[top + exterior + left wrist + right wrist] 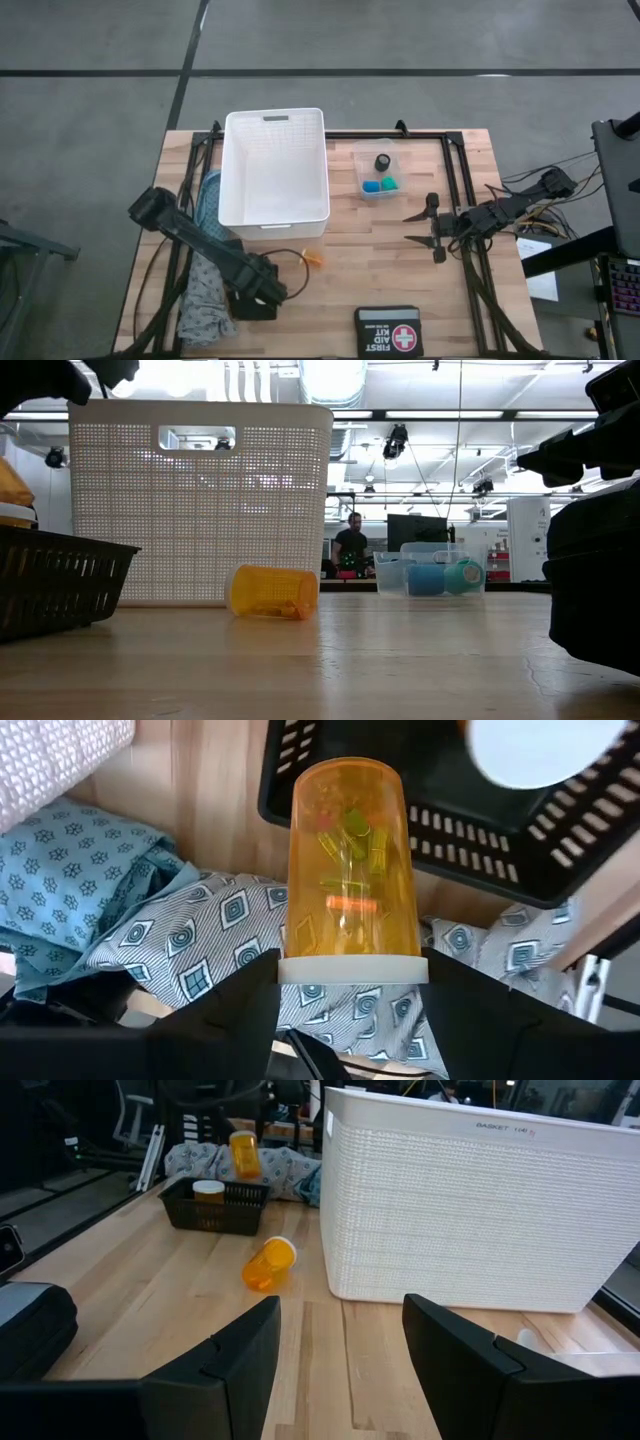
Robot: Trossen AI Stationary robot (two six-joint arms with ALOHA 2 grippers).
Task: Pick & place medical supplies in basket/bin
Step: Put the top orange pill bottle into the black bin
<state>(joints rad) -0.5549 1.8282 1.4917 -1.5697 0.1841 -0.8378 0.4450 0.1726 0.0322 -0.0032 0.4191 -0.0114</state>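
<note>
While clamping pill bottle [350,860], left gripper [350,982] raised.

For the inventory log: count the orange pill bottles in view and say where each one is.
3. One is held between the left gripper's fingers, one stands in the small black basket, and one lies on the table beside the white basket. More may be hidden.

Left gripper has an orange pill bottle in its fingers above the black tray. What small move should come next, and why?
Probably carry it toward the large white slotted plastic basket. The left gripper is shut on the orange pill bottle with the white cap, lifted above the small black slotted tray and the patterned cloth. The basket looks empty in the high view. The right gripper waits open near the table's right side.
</note>
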